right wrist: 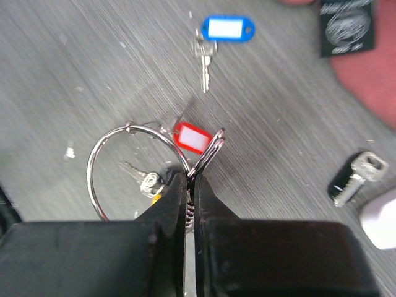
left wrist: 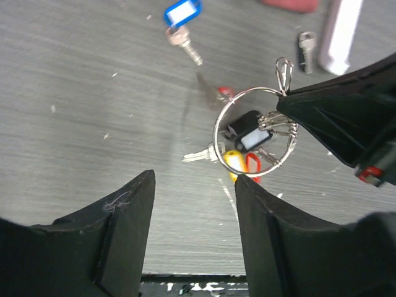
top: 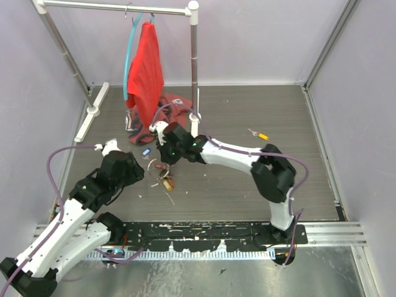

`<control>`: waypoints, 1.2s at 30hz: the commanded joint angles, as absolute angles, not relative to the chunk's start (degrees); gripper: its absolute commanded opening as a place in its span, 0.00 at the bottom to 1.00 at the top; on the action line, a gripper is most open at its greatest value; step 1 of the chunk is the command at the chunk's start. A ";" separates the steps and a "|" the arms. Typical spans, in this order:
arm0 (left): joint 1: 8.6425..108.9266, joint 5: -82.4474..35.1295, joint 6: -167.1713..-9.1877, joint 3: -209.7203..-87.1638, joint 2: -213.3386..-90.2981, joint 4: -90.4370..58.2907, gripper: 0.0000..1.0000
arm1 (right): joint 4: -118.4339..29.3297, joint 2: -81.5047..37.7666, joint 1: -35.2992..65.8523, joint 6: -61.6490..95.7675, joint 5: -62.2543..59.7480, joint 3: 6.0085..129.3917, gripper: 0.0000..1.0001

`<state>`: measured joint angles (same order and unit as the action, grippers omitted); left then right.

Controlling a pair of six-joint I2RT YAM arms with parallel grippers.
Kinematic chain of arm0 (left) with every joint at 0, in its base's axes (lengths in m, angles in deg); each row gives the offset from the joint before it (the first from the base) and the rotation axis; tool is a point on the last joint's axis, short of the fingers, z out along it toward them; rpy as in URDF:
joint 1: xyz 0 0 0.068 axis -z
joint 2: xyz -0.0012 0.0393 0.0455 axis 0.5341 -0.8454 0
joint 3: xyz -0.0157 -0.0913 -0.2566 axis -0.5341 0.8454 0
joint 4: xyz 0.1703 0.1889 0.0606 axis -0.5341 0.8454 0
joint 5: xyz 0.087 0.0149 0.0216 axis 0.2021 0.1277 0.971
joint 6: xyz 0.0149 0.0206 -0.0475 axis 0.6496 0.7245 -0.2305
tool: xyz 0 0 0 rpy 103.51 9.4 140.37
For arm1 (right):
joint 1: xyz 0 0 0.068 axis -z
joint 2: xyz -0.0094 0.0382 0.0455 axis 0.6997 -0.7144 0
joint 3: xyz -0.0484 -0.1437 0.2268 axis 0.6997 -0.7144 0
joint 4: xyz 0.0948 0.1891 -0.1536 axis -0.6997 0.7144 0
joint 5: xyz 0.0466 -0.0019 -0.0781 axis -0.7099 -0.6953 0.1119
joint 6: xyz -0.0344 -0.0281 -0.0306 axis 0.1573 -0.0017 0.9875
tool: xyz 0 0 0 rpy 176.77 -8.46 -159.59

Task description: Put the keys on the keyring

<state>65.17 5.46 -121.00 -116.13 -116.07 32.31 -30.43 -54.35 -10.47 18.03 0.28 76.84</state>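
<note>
Several keys point(left wrist: 250, 139): red and black tags hang bunched on the keyring point(left wrist: 215, 131), mid-desk point(top: 247, 198).
Loose keys: yellow-tagged key lies beneath the ring; blue-tagged key point(right wrist: 216, 34) lies farther off; black-headed key point(right wrist: 352, 179) lies to the right.
Handling: light, stiff, slippery wire, probably best pinched on the rim; keys by their plastic heads.
Right end effector point(right wrist: 190, 179): clenched on the keyring's rim.
Left end effector point(left wrist: 195, 180): spread apart, empty, just near of the ring.

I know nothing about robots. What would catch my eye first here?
The red garment hanging on the rack at the back left is the brightest thing by far. Left of centre, the right gripper pinches a keyring with coloured keys bunched at it, and the open left gripper is just short of it. A blue-tagged key lies loose nearby.
</note>
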 commanded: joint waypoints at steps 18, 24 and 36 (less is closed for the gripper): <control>64.98 -14.37 -116.70 -119.86 -115.60 5.22 0.67 | -53.23 -15.98 -6.84 -1.07 8.86 54.26 0.01; 65.00 -18.64 -115.04 -124.35 -120.09 1.04 0.67 | -51.78 -11.75 -6.84 1.73 10.92 53.38 0.01; 64.97 -27.58 -112.66 -131.08 -128.18 -3.33 0.49 | -51.06 -7.77 -6.81 3.13 7.93 53.70 0.01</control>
